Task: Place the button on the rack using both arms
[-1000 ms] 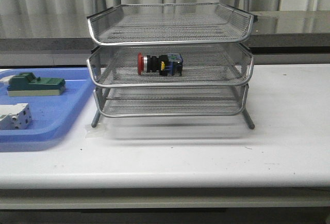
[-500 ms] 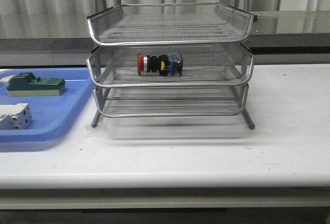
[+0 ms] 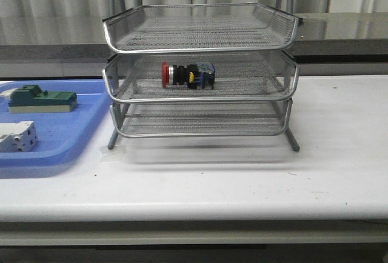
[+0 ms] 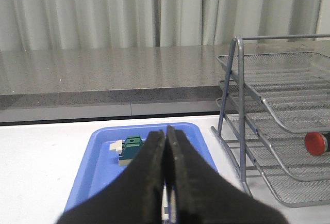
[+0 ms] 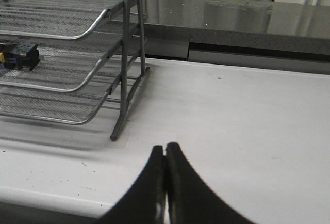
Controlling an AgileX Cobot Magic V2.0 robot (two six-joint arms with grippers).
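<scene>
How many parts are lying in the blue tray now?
2. A green block lies at the far side of the blue tray, and a white terminal block lies nearer, at its left. The picture's edge cuts the tray, so more may be hidden.

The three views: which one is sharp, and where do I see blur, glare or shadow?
Front view: sharp, with a soft shadow on the table under the rack. Left wrist view: the shut left gripper is dark and blurred at its base; the button is sharp. Right wrist view: glare on the grey counter.
</scene>
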